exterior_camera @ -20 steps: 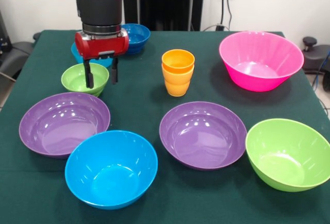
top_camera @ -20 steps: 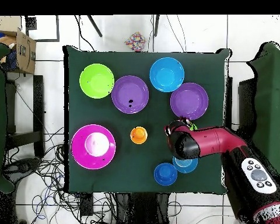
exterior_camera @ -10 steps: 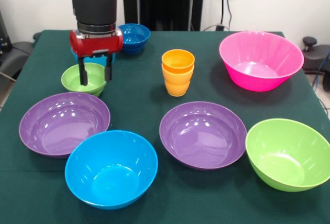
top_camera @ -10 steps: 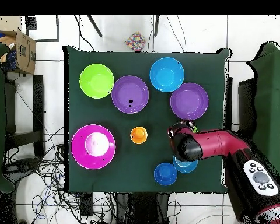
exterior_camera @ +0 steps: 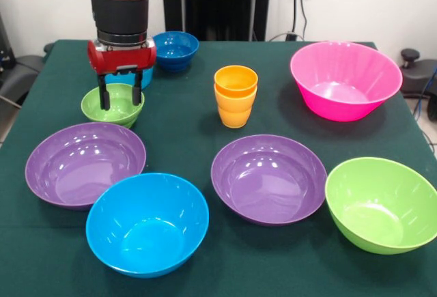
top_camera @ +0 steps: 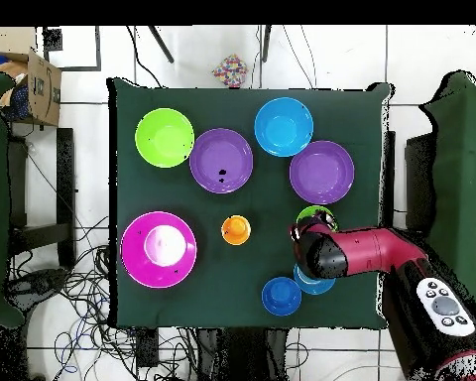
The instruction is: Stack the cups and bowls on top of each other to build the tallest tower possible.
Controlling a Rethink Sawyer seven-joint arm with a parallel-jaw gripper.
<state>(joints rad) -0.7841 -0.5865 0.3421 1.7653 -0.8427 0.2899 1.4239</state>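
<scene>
Green tablecloth (exterior_camera: 191,116) | claw (exterior_camera: 119,96) spread (fingers dipping inside) | small green bowl (exterior_camera: 113,106) directly beneath.

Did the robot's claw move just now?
Yes. In the front view the claw slid left and farther back over the small green bowl, away from the orange cups.

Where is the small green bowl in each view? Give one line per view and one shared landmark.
Front view: small green bowl at left, beyond the purple bowl, under the tool.
Overhead view: small green bowl right of centre, partly hidden by the arm.
Shared landmark: the stacked orange cups.
</scene>
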